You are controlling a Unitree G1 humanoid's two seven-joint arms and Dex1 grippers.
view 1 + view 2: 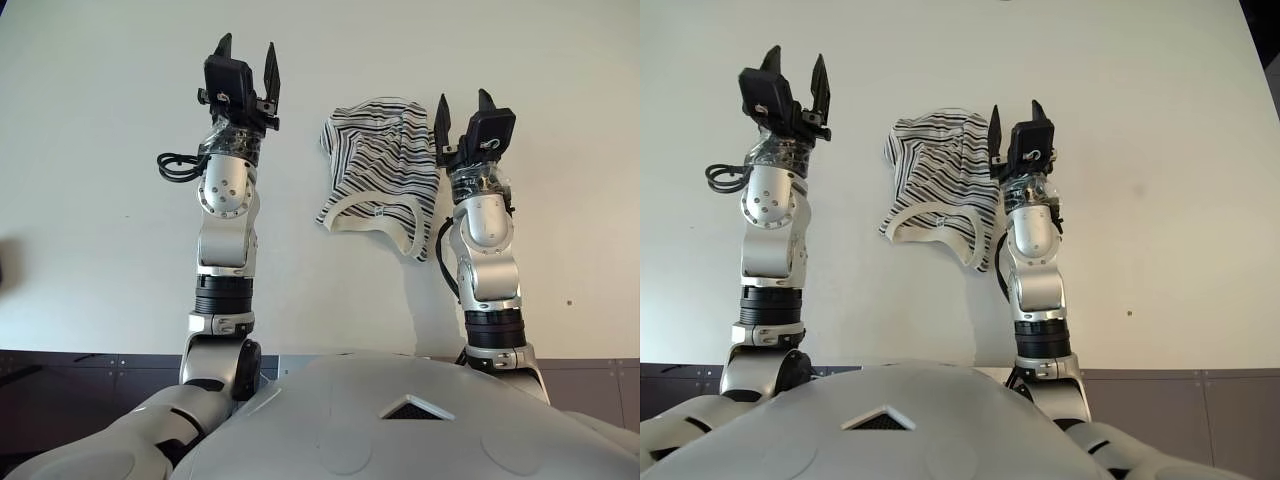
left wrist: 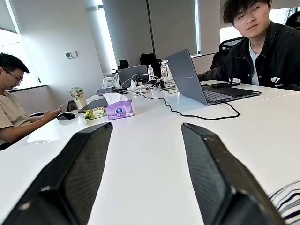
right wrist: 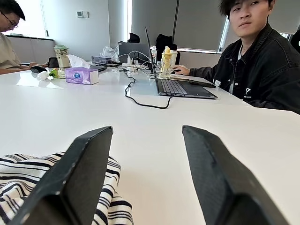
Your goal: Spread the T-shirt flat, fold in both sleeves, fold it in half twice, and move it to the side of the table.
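Left eye view: T-shirt [image 1: 380,165] crumpled; left tool [image 1: 247,52] 10 o'clock, right tool [image 1: 463,105] 2 o'clock, both apart. Pinch edges, spread outward.

We see the T-shirt [image 1: 385,160] striped black on white in thin, wavy bands, with a plain cream trim looping along its six o'clock edge. The table [image 1: 100,100] under it is plain white all over. Both the left jaws and the right jaws are matte black, on silver-grey arms [image 1: 228,240]. Farther along the table, the tissue box [image 2: 119,109] is purple with a white tissue, the laptop [image 2: 185,70] grey, and the cable [image 2: 201,118] by it black.
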